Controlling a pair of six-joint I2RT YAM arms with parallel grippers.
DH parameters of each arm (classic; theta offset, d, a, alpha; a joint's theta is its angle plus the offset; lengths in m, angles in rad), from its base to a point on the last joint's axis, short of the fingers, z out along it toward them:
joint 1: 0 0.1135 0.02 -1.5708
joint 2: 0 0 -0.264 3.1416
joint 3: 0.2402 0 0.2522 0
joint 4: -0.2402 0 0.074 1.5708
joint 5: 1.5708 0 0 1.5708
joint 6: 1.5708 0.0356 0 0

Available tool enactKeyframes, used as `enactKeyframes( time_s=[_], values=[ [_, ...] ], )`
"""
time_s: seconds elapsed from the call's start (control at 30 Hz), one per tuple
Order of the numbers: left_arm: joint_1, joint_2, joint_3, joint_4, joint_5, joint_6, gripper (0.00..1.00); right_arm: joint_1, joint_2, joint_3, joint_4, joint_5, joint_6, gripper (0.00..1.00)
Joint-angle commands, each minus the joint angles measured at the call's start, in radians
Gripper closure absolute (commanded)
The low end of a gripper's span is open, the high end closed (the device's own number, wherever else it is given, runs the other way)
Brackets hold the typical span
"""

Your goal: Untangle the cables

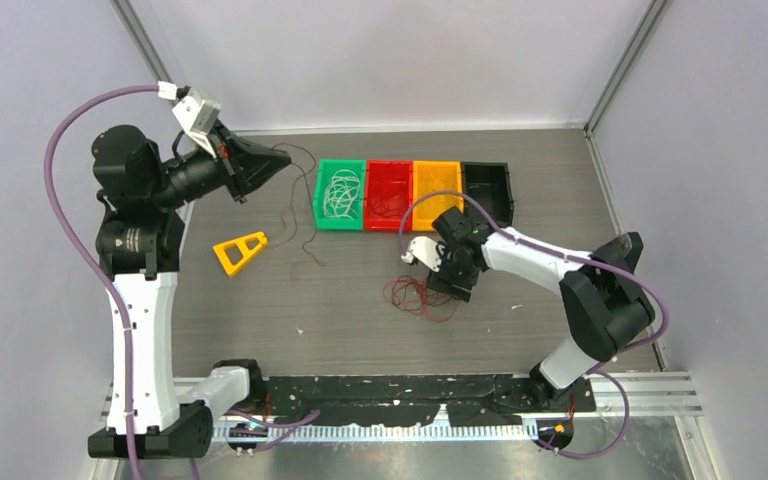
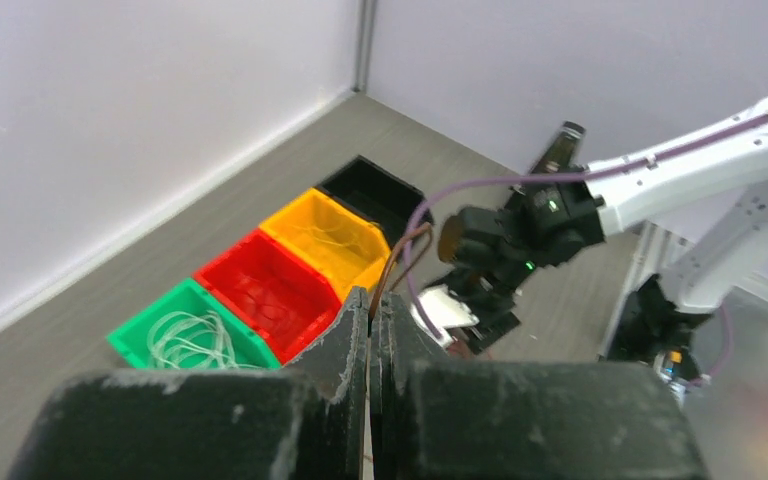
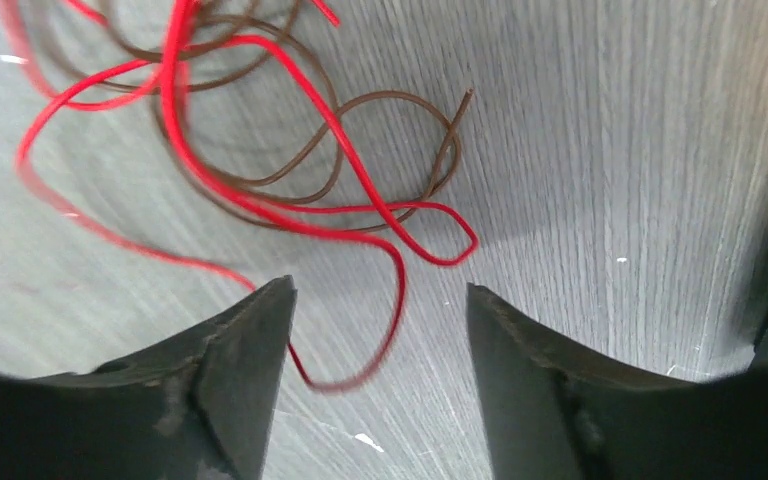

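My left gripper [image 2: 372,303] clenches a brown cable [image 2: 390,262] while my right gripper [image 3: 380,300] hangs spread over a red cable [image 3: 401,290] looping between its fingers, which I'd pinch and draw free next.

You see red and brown cables [image 1: 420,297] tangled in loose loops on the table [image 1: 360,325]; one brown cable [image 2: 390,265] dangles apart; whitish ones [image 1: 341,193] coil in the green bin [image 1: 318,197].

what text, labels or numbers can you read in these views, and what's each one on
No readable text in any view.
Row of green, red, orange and black plastic bins: plain, no labels.
Yellow triangular plastic frame: no marking.
Black joint housing of the left arm: any marking too small to read.
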Motion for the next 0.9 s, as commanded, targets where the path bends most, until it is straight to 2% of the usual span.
enactKeyframes(
  time_s=[0.0,0.1,0.17,0.2,0.33,0.43,0.5,0.57,0.67,0.77,0.87],
  values=[
    [-0.061,-0.049,-0.047,0.104,0.038,-0.137,1.0,-0.035,-0.121,0.137,-0.142,-0.203,0.049,0.25],
    [-0.076,-0.075,-0.121,0.102,0.008,-0.155,1.0,-0.053,-0.176,0.193,-0.157,-0.288,0.074,0.16],
    [-0.076,-0.09,-0.18,-0.015,-0.051,-0.044,1.0,-0.065,-0.199,0.22,-0.166,-0.323,0.082,0.12],
    [-0.077,-0.101,-0.219,-0.073,-0.063,0.062,1.0,-0.073,-0.205,0.236,-0.173,-0.346,0.085,0.11],
    [-0.086,-0.137,-0.414,-0.296,-0.188,0.333,1.0,-0.086,-0.232,0.273,-0.204,-0.412,0.093,0.11],
    [-0.181,-0.109,-0.547,-0.368,-0.329,0.439,1.0,-0.087,-0.23,0.293,-0.227,-0.465,0.105,0.11],
    [-0.252,-0.061,-0.628,-0.368,-0.386,0.409,1.0,-0.086,-0.234,0.298,-0.221,-0.519,0.11,0.09],
    [-0.304,0.007,-0.666,-0.346,-0.345,0.326,1.0,-0.084,-0.266,0.269,-0.158,-0.564,0.12,0.08],
    [-0.355,0.049,-0.744,-0.225,-0.287,0.176,1.0,-0.064,-0.338,0.145,-0.039,-0.568,0.086,0.06],
    [-0.462,0.128,-0.741,-0.234,-0.305,0.151,1.0,0.002,-0.421,0.051,0.044,-0.535,0.028,0.05],
    [-0.484,0.19,-0.781,-0.151,-0.294,0.044,1.0,0.118,-0.468,-0.03,0.101,-0.493,0.026,0.04]
  ],
)
